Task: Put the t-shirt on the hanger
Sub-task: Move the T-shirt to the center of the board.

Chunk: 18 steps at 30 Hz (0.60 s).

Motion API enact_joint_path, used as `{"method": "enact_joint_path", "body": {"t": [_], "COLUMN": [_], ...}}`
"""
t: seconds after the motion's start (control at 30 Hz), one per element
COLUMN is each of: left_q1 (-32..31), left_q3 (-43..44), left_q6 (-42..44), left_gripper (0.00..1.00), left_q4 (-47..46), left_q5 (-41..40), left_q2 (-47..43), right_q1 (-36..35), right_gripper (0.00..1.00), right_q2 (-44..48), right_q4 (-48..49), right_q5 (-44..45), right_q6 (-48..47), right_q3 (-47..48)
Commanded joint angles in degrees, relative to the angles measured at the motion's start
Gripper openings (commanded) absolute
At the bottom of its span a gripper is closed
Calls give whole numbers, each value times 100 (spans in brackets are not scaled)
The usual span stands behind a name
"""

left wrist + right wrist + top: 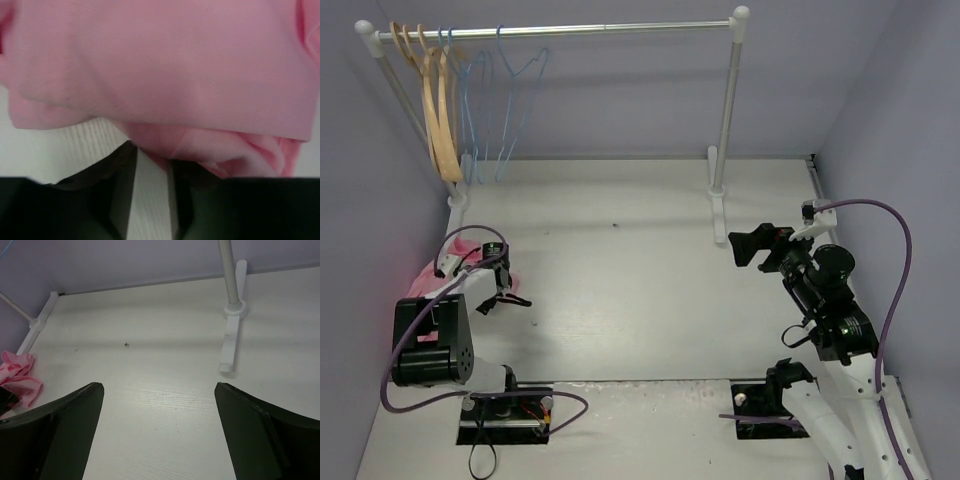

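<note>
The t-shirt [423,278] is bunched at the table's [640,300] left edge, and no long axis or neck direction can be made out. Roughly three blue hangers [510,100] and two tan hangers [440,120] are hung hook-up on the rail [570,28], their count blurred by overlap. The left gripper [503,298] is set at the cloth with its jaws narrowed; whether anything is gripped cannot be told. The right gripper [740,250] is spread wide and empty.

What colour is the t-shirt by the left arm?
The t-shirt is plain light pink, clearest in the left wrist view.
</note>
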<state>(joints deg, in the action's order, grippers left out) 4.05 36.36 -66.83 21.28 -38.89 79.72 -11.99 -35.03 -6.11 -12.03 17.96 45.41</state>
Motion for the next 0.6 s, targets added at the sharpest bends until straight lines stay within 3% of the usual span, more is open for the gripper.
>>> {"method": "enact_joint_path", "body": {"t": [0.0, 0.1, 0.23, 0.33, 0.47, 0.57], "left_q1": [104, 104, -71, -869, -2860, -3821], "left_q3": [345, 205, -119, -331, -104, 360], "left_q6": [196, 346, 241, 135, 30, 12], "left_gripper": [26, 3, 0, 0, 0, 0], "left_q4": [-571, -862, -915, -976, -775, -626], "left_q5": [838, 1462, 2262, 2352, 2080, 1983], "left_q2": [306, 342, 342, 167, 69, 201], "right_q1": [-58, -58, -58, -67, -67, -67], "right_gripper": [100, 100, 100, 100, 100, 100], "right_q2": [-22, -22, -66, -136, -215, -294], "right_q4": [514, 505, 523, 549, 549, 549], "right_q5": [-27, -27, -53, -159, -273, -326], "right_q6": [-82, -90, -90, -82, -82, -90], "right_q3": [47, 73, 100, 117, 135, 170]}}
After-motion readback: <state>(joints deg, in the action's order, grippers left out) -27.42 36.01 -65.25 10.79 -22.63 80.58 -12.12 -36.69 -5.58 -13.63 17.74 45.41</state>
